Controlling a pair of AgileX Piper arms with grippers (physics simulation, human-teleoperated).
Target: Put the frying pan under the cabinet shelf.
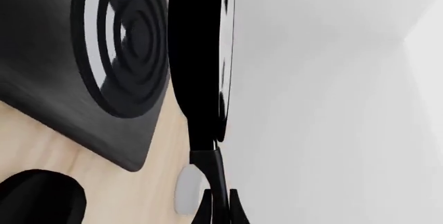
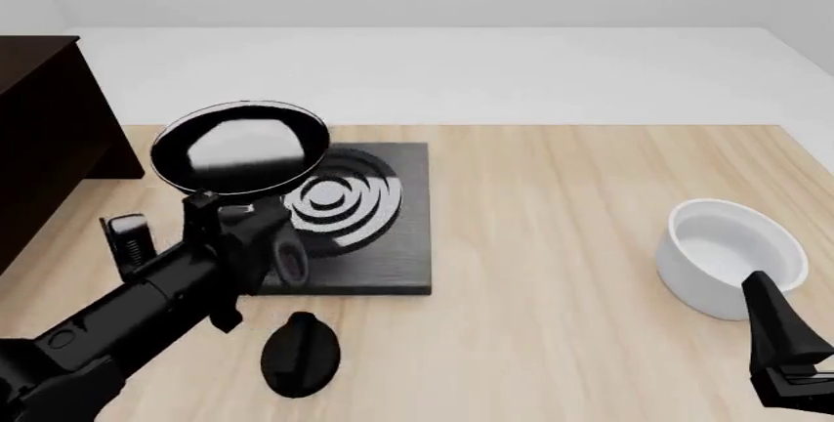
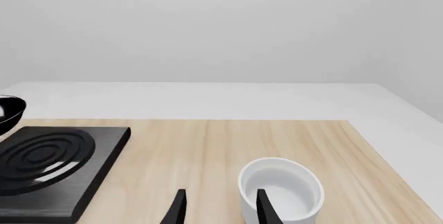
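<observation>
Front view, frying pan (image 2: 240, 147) lifted, cabinet shelf (image 2: 46, 139) left

one pan (image 2: 241, 147), one stove plate (image 2: 378, 227), one bowl (image 2: 729, 256), one knob (image 2: 301, 352)

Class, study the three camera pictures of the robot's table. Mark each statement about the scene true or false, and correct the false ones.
1. The left gripper holds the pan by its handle. True.
2. The pan lies flat on the stove plate. False: it is lifted and tilted up on edge above the plate's far left part.
3. The bowl is on the table's right side. True.
4. The right gripper is shut on the bowl. False: it is open, near the bowl, gripping nothing.
5. The pan is already under the cabinet. False: the cabinet stands further left.
</observation>
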